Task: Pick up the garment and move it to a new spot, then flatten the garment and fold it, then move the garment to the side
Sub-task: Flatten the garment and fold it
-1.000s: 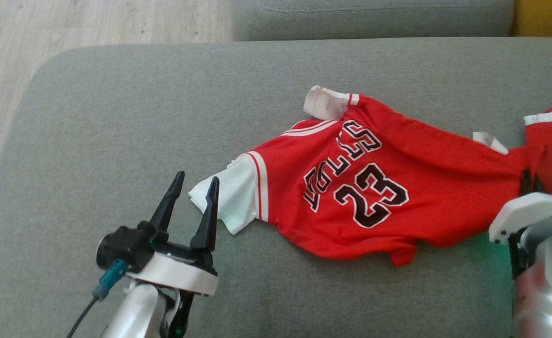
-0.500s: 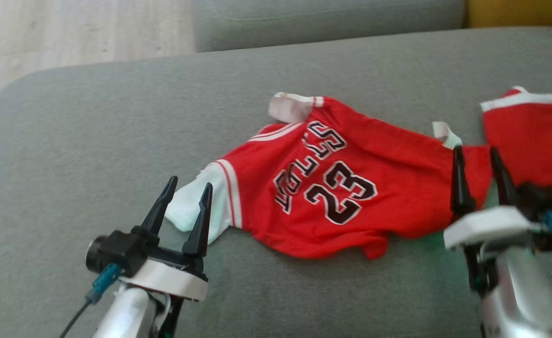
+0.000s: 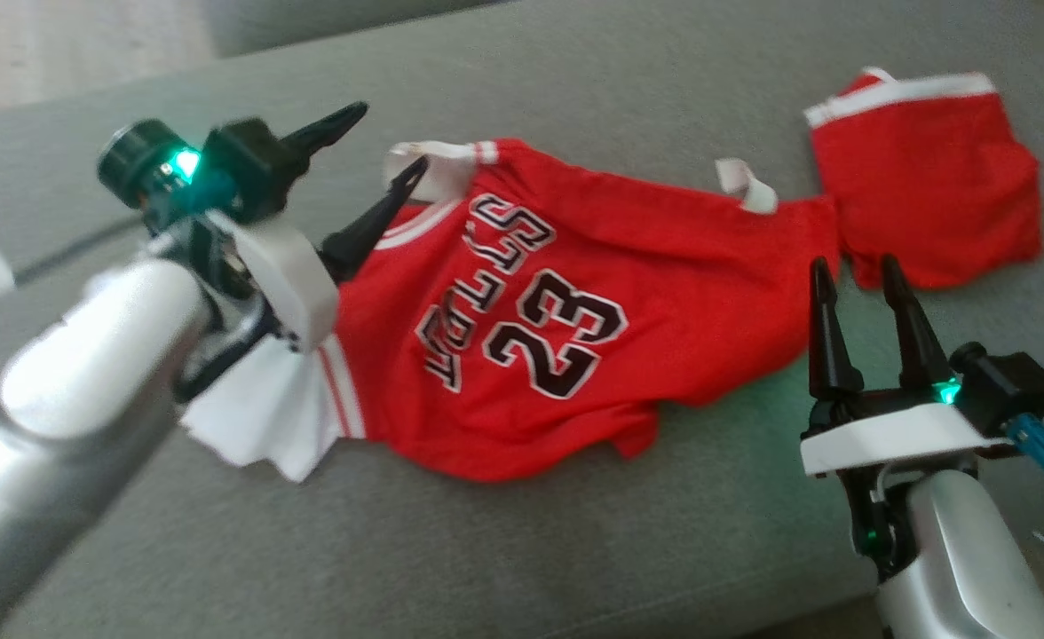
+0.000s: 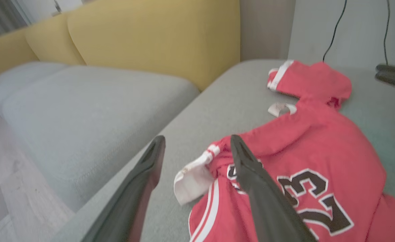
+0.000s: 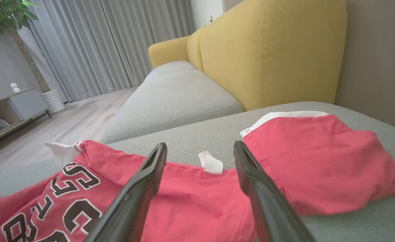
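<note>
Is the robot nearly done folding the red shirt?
Not nearly. The red shirt lies crumpled on the cushion, seemingly put down. The left gripper, open, hovers by a white sleeve; the right gripper, open, by the other end. Flattening, folding and moving aside remain.

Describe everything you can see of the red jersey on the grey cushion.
The red jersey lies spread but wrinkled on the grey cushion, print side up. It looks like thin sports fabric, with black white-edged lettering and the number 23, white-striped trim and white sleeves, the near one bunched. A small white label sticks out of one edge. Red shorts lie against its hem corner. The left gripper hovers over its collar, jaws open; contact is unclear.
</note>
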{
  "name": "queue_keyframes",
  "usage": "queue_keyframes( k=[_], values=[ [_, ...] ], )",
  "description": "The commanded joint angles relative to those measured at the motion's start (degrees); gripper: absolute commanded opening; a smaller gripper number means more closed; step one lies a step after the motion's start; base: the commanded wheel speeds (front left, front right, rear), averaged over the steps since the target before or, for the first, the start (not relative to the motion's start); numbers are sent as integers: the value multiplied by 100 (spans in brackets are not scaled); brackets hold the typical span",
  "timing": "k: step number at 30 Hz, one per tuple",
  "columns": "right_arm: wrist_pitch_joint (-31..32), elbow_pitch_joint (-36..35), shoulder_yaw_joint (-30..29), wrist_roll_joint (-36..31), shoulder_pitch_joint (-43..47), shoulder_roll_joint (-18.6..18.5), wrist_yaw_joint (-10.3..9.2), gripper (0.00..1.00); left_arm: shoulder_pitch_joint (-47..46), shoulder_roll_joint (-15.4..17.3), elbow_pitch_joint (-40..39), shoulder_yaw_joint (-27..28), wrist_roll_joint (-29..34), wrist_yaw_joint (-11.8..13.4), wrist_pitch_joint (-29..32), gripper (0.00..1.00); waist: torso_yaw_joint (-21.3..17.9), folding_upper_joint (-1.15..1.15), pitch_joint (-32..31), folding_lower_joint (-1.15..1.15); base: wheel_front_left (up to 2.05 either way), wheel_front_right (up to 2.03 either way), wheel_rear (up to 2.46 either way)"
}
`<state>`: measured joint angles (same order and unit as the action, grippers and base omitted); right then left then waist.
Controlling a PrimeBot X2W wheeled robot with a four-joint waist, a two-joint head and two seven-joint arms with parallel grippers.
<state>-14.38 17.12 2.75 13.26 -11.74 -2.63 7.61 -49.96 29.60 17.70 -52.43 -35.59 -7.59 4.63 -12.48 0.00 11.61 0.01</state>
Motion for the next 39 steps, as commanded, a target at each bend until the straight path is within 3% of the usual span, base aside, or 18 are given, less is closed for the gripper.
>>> queue_keyframes(
  k=[1, 5, 8, 13, 25, 26, 27, 28, 33, 39],
  values=[
    [-62, -258, 207, 100, -190, -25, -12, 100, -478, 448, -122, -198, -329, 10, 264, 100, -350, 0, 284, -1, 0, 0, 0],
    [-62, -384, 327, 287, -170, -25, -12, 100, -1240, 1003, 56, -1275, -792, 10, 720, 100, -637, 0, 484, -1, 0, 0, 0],
    [-62, -443, 342, 377, -146, -25, -12, 100, -1609, 1164, 403, -1728, -856, 10, 647, 100, -796, 0, 609, -1, 0, 0, 0],
    [-62, -478, 370, 437, -123, -25, -12, 100, -1834, 1106, 902, -1981, -1019, 10, 422, 100, -976, 0, 761, -1, 0, 0, 0],
    [-62, -524, 444, 508, -166, -25, -12, 100, -1948, 1058, 1052, -2089, -1080, 10, 393, 100, -1186, 0, 1044, -1, 0, 0, 0],
    [-62, -529, 437, 512, -179, -25, -12, 100, -1985, 1045, 1088, -2090, -1111, 10, 334, 58, -1192, 0, 1070, -1, 0, 0, 0],
    [-62, -533, 431, 516, -190, -25, -12, 100, -2035, 1025, 1158, -2090, -1150, 10, 233, 37, -1196, 0, 1091, -1, 0, 0, 0],
    [-62, -536, 427, 521, -200, -25, -12, 100, -2076, 998, 1243, -2090, -1179, 10, 140, 0, -1200, 0, 1107, -1, 0, 0, 0],
    [-62, -531, 401, 524, -224, -25, -12, 100, -2231, 899, 1495, -2091, -1136, 10, -177, 0, -1185, 0, 1136, -1, 0, 0, 0],
    [-62, -450, 379, 416, -256, -25, -12, 100, -2630, 676, 2263, -1884, -1197, 12, -1023, 0, -1084, 0, 1063, -1, 0, 0, 0]
  ],
)
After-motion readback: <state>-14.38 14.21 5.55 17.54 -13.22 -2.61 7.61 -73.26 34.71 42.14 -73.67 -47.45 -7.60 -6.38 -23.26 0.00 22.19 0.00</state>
